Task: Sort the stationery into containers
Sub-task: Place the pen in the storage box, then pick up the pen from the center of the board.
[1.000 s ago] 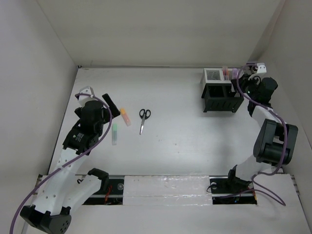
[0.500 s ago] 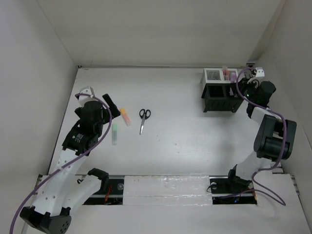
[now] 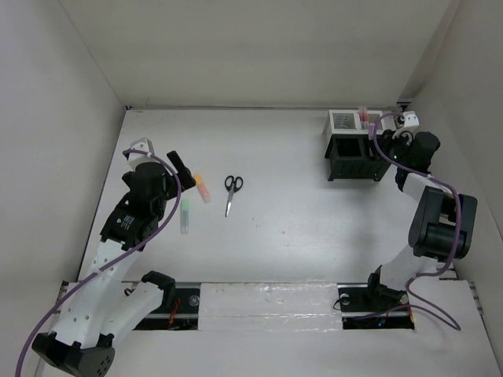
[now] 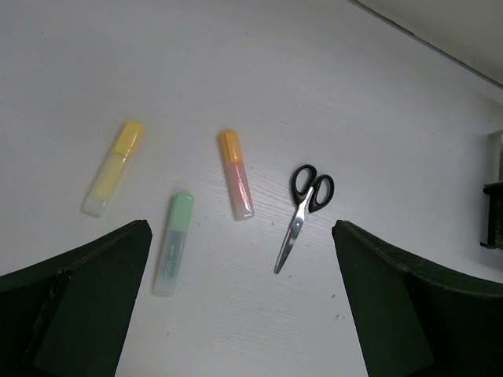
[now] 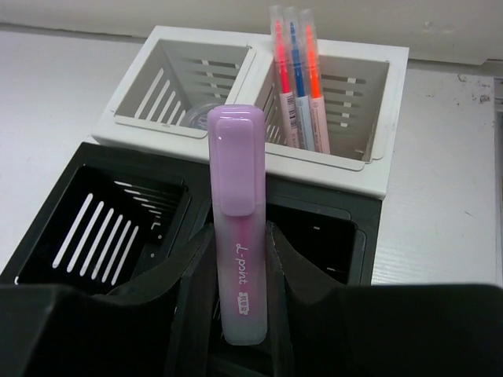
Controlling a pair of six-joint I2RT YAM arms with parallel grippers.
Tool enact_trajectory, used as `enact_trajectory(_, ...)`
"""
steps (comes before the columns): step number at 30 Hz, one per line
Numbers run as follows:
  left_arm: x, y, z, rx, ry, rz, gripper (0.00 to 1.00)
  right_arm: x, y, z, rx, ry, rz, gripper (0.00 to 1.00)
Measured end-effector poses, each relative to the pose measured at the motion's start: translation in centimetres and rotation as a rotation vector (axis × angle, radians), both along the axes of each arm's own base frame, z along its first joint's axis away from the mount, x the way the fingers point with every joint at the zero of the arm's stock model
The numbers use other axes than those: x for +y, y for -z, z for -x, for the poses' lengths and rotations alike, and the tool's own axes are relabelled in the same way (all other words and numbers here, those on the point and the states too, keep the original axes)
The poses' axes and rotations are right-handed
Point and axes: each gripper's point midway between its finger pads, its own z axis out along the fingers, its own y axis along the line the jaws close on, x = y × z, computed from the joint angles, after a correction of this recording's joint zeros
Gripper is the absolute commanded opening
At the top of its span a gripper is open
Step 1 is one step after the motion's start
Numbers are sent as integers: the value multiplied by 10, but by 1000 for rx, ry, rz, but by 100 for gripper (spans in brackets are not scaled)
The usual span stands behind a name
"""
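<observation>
My right gripper [image 5: 236,259] is shut on a purple highlighter [image 5: 236,196], held upright over the black mesh organiser [image 5: 126,155], at its right-hand compartment. In the top view this gripper [image 3: 387,130] is over the organiser's [image 3: 357,161] right half. The joined white box [image 5: 157,137] holds three thin pens [image 5: 295,78]. My left gripper [image 4: 240,267] is open and empty above the table. Ahead of it lie black-handled scissors [image 4: 305,206], an orange highlighter [image 4: 236,174], a green highlighter [image 4: 174,242] and a yellow highlighter [image 4: 112,167].
In the top view the scissors [image 3: 231,191], orange highlighter [image 3: 203,188] and green highlighter [image 3: 185,214] lie at the left-centre of the table. White walls close the table at the left, back and right. The white box [image 3: 343,120] stands against the back.
My right gripper has come down with the purple highlighter, over the organiser's right side. My left gripper has shifted very slightly.
</observation>
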Motion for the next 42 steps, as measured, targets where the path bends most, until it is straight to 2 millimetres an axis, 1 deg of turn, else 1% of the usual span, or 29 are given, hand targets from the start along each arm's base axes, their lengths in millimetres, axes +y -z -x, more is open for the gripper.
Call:
enact_trajectory(1, 0, 0, 0, 0, 1, 0, 100, 1, 0, 0, 1, -4, 4, 33)
enact_trajectory(4, -1, 0, 0, 0, 5, 0, 100, 3, -6, 2, -10, -11, 23, 54)
enact_trajectory(5, -1, 0, 0, -1, 5, 0, 100, 4, -9, 2, -17, -12, 30, 57)
enact_trajectory(6, -1, 0, 0, -1, 5, 0, 100, 4, -13, 3, -25, -11, 37, 57)
enact_trajectory(8, -1, -1, 0, -3, 6, 1, 100, 5, -22, 4, -46, -8, 50, 75)
enact_trajectory(12, -2, -1, -1, -5, 11, 5, 100, 6, -41, 7, -89, -3, 74, 76)
enact_trajectory(15, -3, -1, -1, -5, 14, 6, 100, 10, -46, 7, -102, -10, 77, 76)
enact_trajectory(17, -3, -1, -1, -5, 14, 6, 100, 18, -47, 7, -104, -27, 77, 78)
enact_trajectory(18, -2, -1, -1, -5, 13, 5, 100, 25, -48, 7, -104, -39, 77, 78)
enact_trajectory(19, -2, -1, -1, -5, 9, 4, 100, 35, -48, 6, -101, -54, 83, 78)
enact_trajectory(20, 0, -1, -1, -5, 0, 0, 100, 49, -48, 6, -94, -77, 90, 78)
enact_trajectory(22, 3, -1, -2, -6, -22, -6, 100, 87, -52, 3, -85, -132, 106, 78)
enact_trajectory(23, 6, 0, -3, -3, -41, -11, 100, 107, -54, 4, -84, -163, 113, 79)
enact_trajectory(26, 14, 10, -6, 30, -105, -29, 100, 176, -68, 15, -92, -256, 136, 79)
enact_trajectory(30, 27, 29, -10, 112, -206, -61, 100, 271, -94, 39, -123, -394, 152, 80)
enact_trajectory(31, 31, 33, -11, 129, -228, -61, 100, 297, -100, 47, -131, -436, 151, 80)
enact_trajectory(32, 37, 36, -11, 142, -255, -55, 100, 321, -103, 51, -128, -473, 152, 80)
enact_trajectory(33, 46, 39, -11, 154, -292, -44, 100, 341, -105, 53, -126, -503, 149, 80)
enact_trajectory(34, 58, 40, -11, 159, -342, -33, 100, 368, -105, 54, -121, -539, 145, 80)
enact_trajectory(35, 70, 40, -10, 160, -392, -20, 100, 390, -99, 57, -104, -570, 147, 79)
enact_trajectory(36, 81, 40, -8, 160, -443, -9, 100, 411, -89, 58, -75, -595, 152, 79)
enact_trajectory(38, 96, 37, -2, 160, -520, -3, 100, 452, -67, 58, -15, -636, 164, 79)
enact_trajectory(40, 103, 32, 2, 148, -569, 2, 100, 486, -34, 60, 74, -663, 200, 79)
enact_trajectory(41, 105, 29, 3, 134, -582, 7, 100, 502, -20, 58, 98, -670, 214, 79)
enact_trajectory(42, 106, 26, 5, 120, -591, 12, 100, 517, -6, 61, 140, -681, 238, 79)
